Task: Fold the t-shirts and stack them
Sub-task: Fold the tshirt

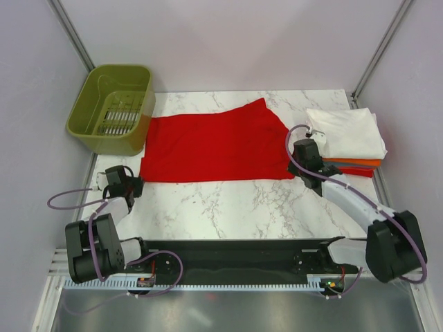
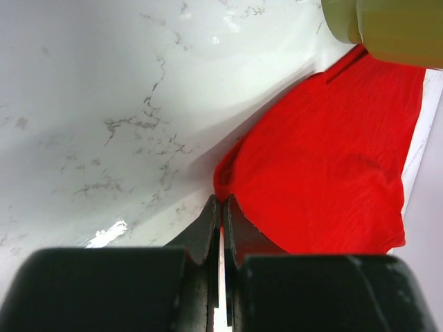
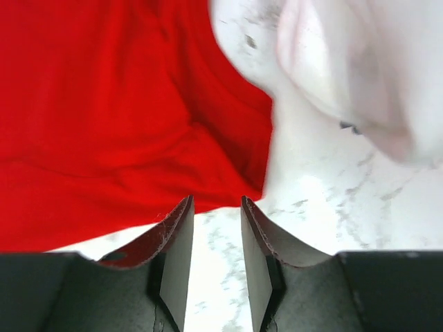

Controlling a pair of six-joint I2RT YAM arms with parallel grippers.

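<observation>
Though blurry, R tee-edge (image 3: pixel 252 152) prob. free

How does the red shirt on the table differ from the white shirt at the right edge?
The red shirt lies spread wide across the middle; the white shirt is folded into a compact rectangle. The red shirt rests straight on the marble table; the white shirt tops a stack of folded shirts, orange and red edges showing beneath it. Both are plain cloth, lying flat.

An olive-green plastic basket (image 1: pixel 107 142) sits far left on the marble table (image 1: pixel 228 207).
</observation>
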